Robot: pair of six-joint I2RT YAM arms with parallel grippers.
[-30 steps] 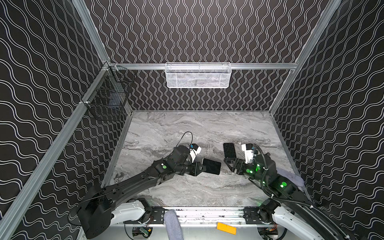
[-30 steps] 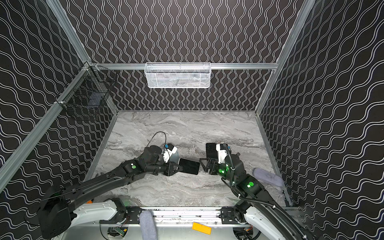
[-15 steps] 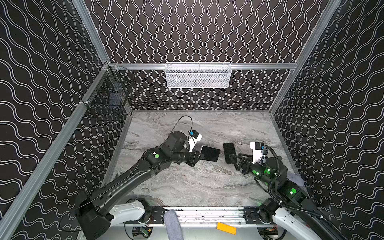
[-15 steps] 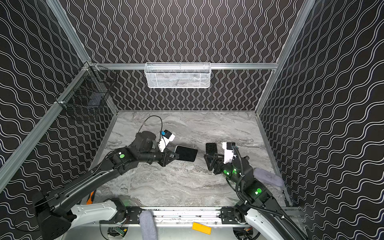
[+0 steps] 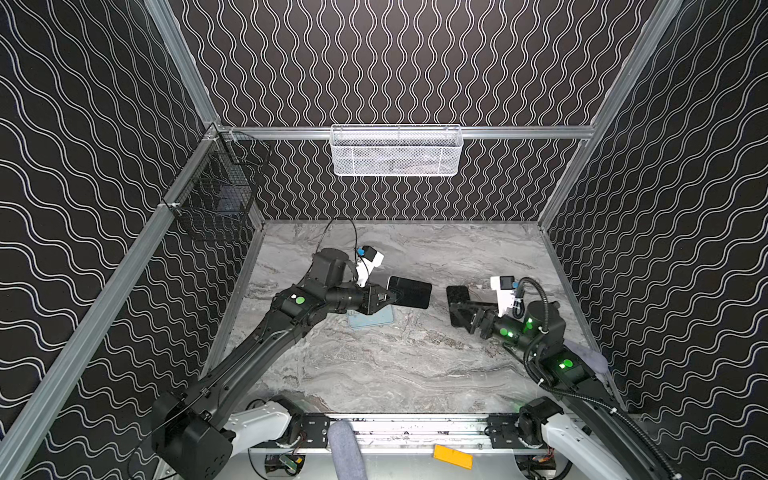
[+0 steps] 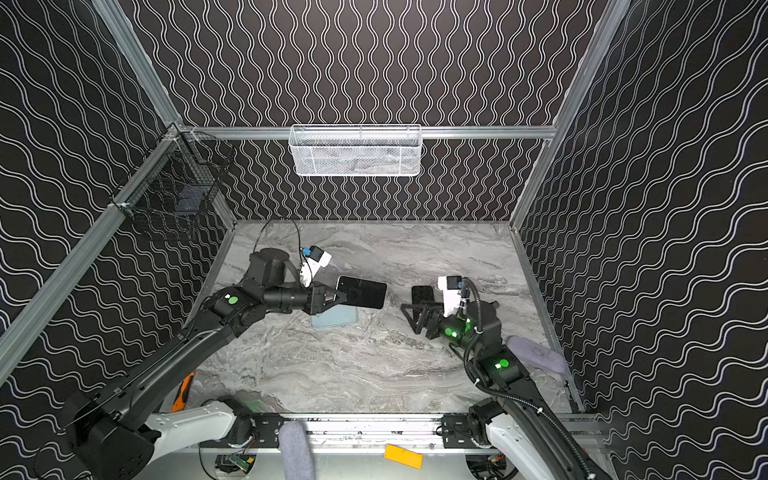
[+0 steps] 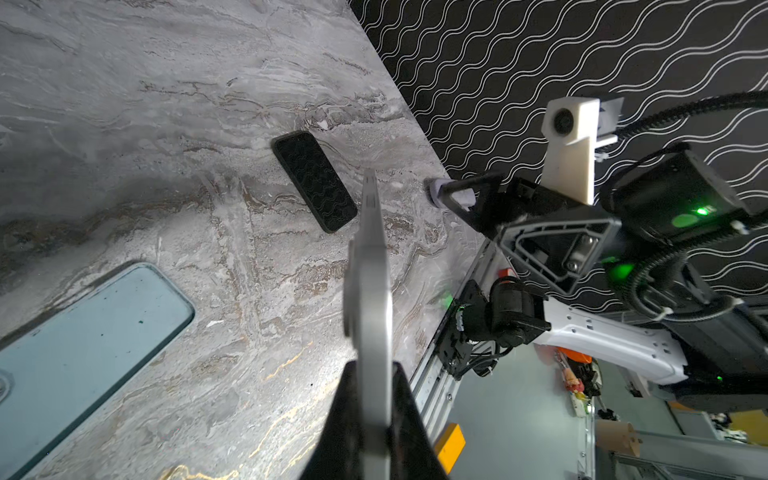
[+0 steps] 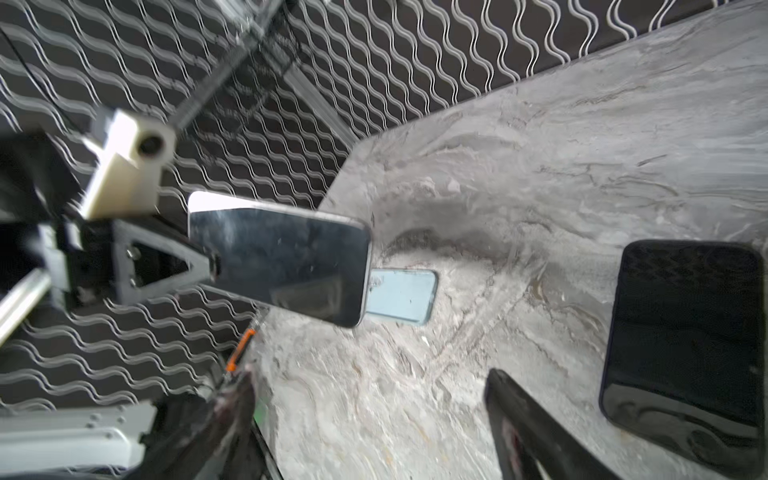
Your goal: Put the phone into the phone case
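Phone (image 5: 409,292) hangs well above the table (image 5: 395,374), near the centre in both top views. The left gripper (image 5: 388,296) pinches it at one short end, jaws clamped tight on it. Beneath it, partly hidden, the pale blue case (image 5: 370,321) lies flat. Right of centre, the right gripper (image 5: 455,315) stands wide and empty, beside a black slab (image 5: 458,294) lying on the table. The step in hand looks like lifting the phone. Next, the right gripper needs to take the phone from the left.
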